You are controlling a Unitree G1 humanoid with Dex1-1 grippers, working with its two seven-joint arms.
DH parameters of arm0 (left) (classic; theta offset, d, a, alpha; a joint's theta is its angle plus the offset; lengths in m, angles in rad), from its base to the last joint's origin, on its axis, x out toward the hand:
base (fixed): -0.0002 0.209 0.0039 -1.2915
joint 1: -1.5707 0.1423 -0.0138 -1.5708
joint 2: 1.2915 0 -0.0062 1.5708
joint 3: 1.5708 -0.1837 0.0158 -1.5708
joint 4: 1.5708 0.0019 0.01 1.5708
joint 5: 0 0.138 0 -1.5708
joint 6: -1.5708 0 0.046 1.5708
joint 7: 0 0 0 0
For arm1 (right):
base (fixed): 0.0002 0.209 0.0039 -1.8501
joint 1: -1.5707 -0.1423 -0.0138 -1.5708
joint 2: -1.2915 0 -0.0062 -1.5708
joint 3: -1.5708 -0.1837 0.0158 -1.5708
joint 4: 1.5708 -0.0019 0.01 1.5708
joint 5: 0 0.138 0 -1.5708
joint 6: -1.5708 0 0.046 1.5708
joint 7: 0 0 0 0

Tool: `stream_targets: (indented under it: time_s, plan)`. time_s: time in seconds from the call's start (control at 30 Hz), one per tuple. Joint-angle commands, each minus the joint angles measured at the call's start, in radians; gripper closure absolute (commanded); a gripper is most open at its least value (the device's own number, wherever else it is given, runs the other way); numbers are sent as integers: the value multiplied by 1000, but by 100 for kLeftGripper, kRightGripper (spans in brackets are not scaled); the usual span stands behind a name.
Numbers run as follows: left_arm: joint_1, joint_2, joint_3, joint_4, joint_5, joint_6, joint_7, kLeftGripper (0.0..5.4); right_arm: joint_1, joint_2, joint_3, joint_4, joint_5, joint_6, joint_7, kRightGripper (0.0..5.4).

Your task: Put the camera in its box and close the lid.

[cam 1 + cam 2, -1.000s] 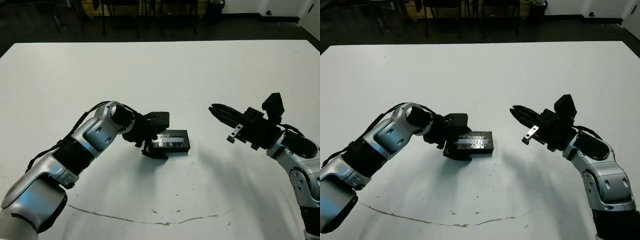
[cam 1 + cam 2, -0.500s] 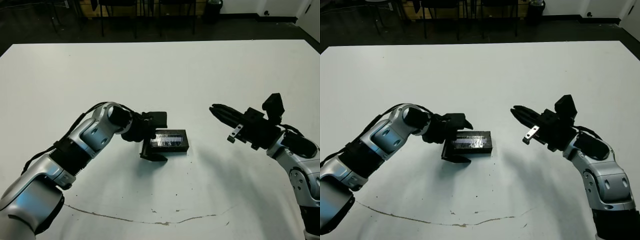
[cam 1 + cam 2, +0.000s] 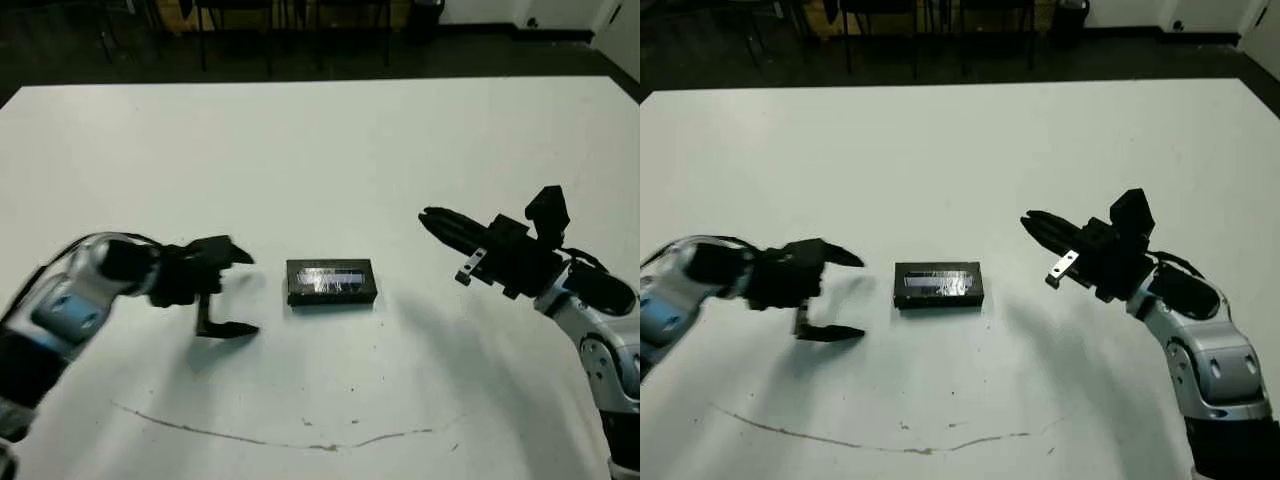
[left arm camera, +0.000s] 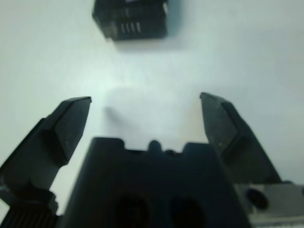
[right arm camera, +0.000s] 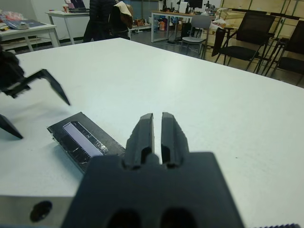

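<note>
"Left tool (image 3: 232, 293) is spread wide, nothing in it, hanging just above the tabletop (image 3: 320, 140) well off to the left of the box (image 3: 331, 283). See that?"

"I see it. And the lid (image 5: 81, 138) is sitting flat on top, pale window strip facing up. Edges look flush with the box from where I stand."

"So the camera is inside?"

"Can't see it anywhere on the tabletop, so I'd judge it's under the lid. I can't confirm that by eye."

"What about the right tool (image 3: 1032, 222)?"

"Fingers pressed together, holding nothing. It floats off to the right of the box, tips pointing past it toward the back left, well apart from it."

"So what's the job at this point?"

"Looks to me like the closing is done and the step is backing clear. Doing that well means pulling the left tool straight away to the side, keeping those spread fingers off the box, so nothing catches a corner and skews the lid."

"Anything worth checking?"

"Whether the lid is seated all round. In the left wrist view the near end of the box looks closed, but that view is blurry, so I wouldn't swear to it. If one end rides high, a light press from above with the shut right tool would settle it."

"And the box itself?"

"Middle of the tabletop, between the two tools, long side running left to right, touched by neither."
</note>
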Motion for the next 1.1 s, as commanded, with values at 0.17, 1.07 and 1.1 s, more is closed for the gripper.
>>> stream_targets:
  time_s: [0.17, 1.07, 1.1]
  plan:
    - [163, 110, 183, -126, -17, 143, 84, 1, -5, -1, 9, 6, -12, 0, -4, 540]
    - [180, -562, 20, -317, 78, 371, 847, 491, 15, 17, -9, -14, 7, 62, -64, 540]
    - [176, -559, 3, -309, 89, 387, 841, 510, 17, 16, -8, -19, 5, 64, -67, 540]
